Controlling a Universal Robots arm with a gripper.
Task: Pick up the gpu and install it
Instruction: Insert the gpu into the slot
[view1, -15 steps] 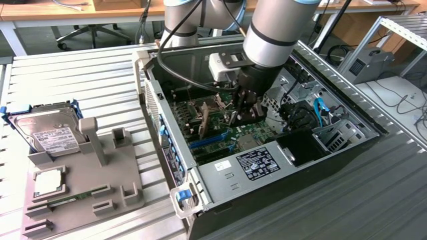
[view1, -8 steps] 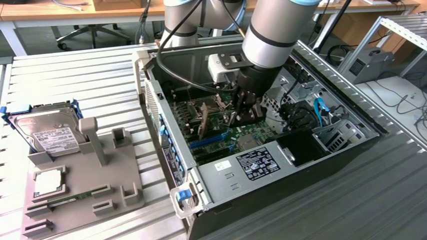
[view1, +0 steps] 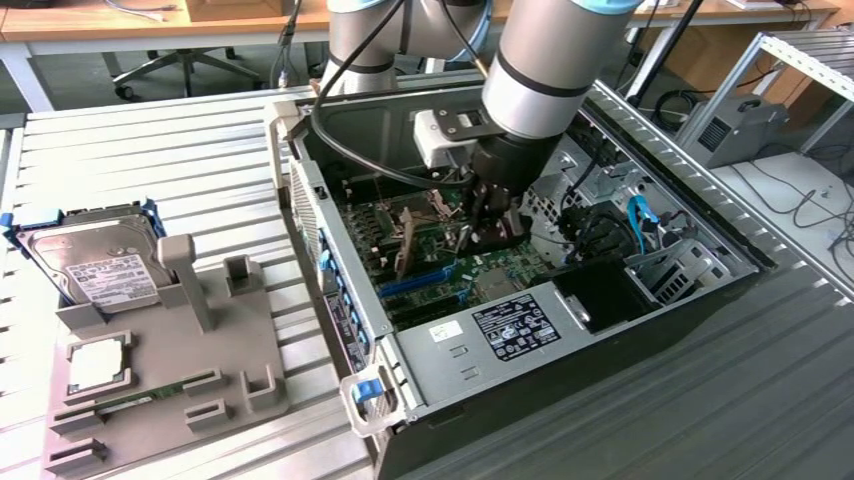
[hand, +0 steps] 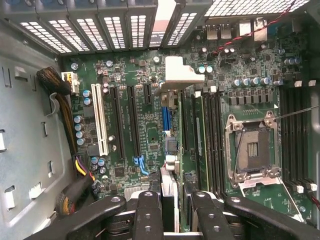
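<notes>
In the wrist view the gpu runs edge-on away from me, a thin green card ending in its silver bracket near the case's rear slot covers. My gripper is shut on the card's near end, one black finger on each side. The card hangs just over the motherboard, lined up along the blue expansion slot. The exterior view has my gripper lowered deep inside the open computer case, where it hides most of the card.
A white slot and black slots lie beside the card, with memory slots and the CPU socket on the other side. Cable bundles run along the case wall. Outside the case, a grey fixture holds a hard drive.
</notes>
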